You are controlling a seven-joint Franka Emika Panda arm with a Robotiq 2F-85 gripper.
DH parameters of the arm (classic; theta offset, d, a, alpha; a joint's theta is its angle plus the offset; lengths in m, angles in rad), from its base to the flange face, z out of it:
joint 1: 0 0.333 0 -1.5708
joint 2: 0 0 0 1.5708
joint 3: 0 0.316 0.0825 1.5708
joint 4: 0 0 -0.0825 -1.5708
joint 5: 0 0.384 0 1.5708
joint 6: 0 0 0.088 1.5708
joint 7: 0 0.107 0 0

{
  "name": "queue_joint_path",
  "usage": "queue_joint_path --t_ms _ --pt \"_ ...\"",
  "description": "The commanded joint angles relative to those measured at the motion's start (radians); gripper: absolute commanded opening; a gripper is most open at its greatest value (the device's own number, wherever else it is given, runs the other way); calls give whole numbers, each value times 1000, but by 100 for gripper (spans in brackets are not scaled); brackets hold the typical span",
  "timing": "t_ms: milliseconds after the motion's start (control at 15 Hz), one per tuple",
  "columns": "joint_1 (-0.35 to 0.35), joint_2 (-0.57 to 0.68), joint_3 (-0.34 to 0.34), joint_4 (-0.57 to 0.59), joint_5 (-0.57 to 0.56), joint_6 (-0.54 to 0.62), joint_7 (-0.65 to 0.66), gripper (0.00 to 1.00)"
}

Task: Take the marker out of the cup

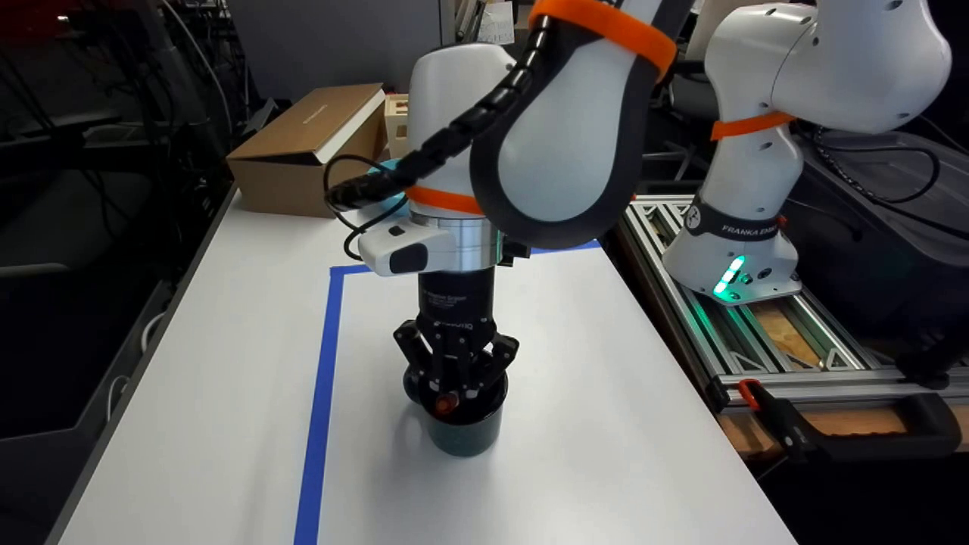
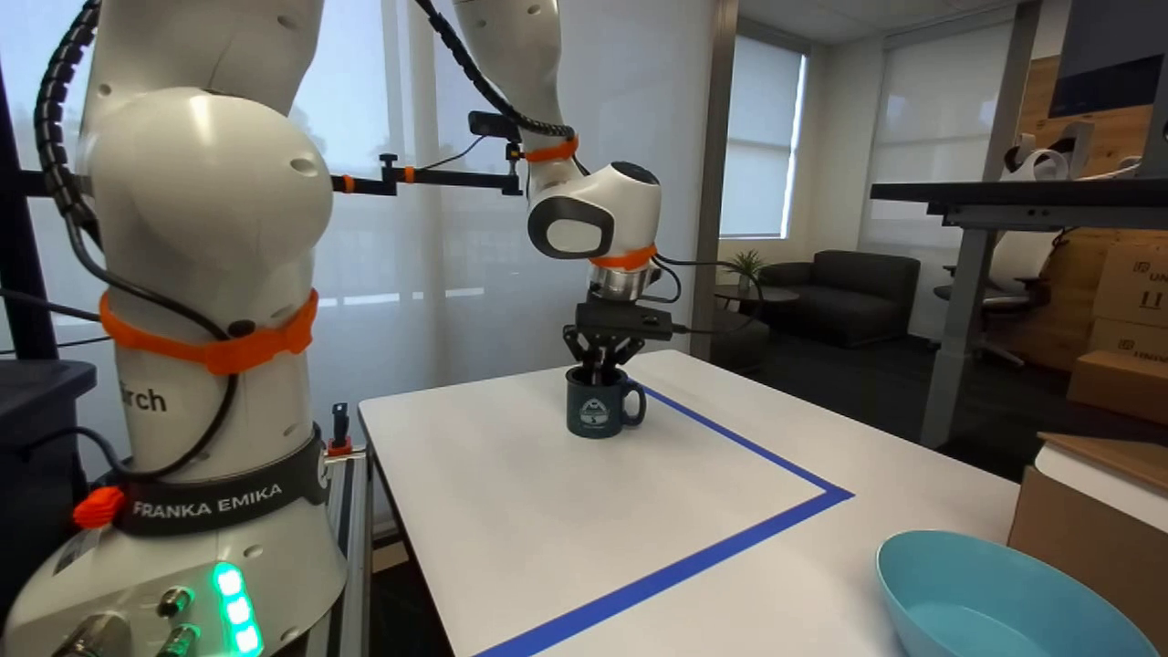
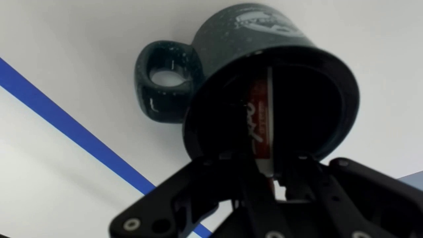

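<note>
The cup (image 1: 465, 439) is a dark teal mug standing upright on the white table. It shows in both exterior views (image 2: 591, 408) and in the wrist view (image 3: 224, 46), with its handle to the side. The marker (image 3: 261, 122), with a red and white label, stands tilted inside the cup. Its orange-red end (image 1: 447, 403) shows at the cup's mouth in an exterior view. My gripper (image 3: 264, 158) points down over the cup, its fingertips at the mouth (image 1: 458, 392). The fingers lie against both sides of the marker and appear shut on it. The fingertips are dark and partly hidden.
Blue tape (image 1: 322, 401) runs on the table beside the cup. A light blue bowl (image 2: 1004, 593) and a cardboard box (image 1: 303, 163) stand toward one end. The robot base (image 2: 201, 538) stands beside the table. A black-handled tool (image 1: 855, 443) lies beyond the table's edge.
</note>
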Motion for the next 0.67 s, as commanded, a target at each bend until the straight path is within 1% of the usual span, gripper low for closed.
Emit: queue_joint_path --t_ms 0,133,333,533,600 --pt "-90 -125 91 -89 -100 0 151 5" --pt "-120 -163 121 -107 -126 -9 204 5" --pt "-136 -207 148 -116 -162 -13 284 5" --pt "-139 -257 154 -132 -223 -13 374 5" --pt "-140 -274 150 -143 -261 -11 425 5"
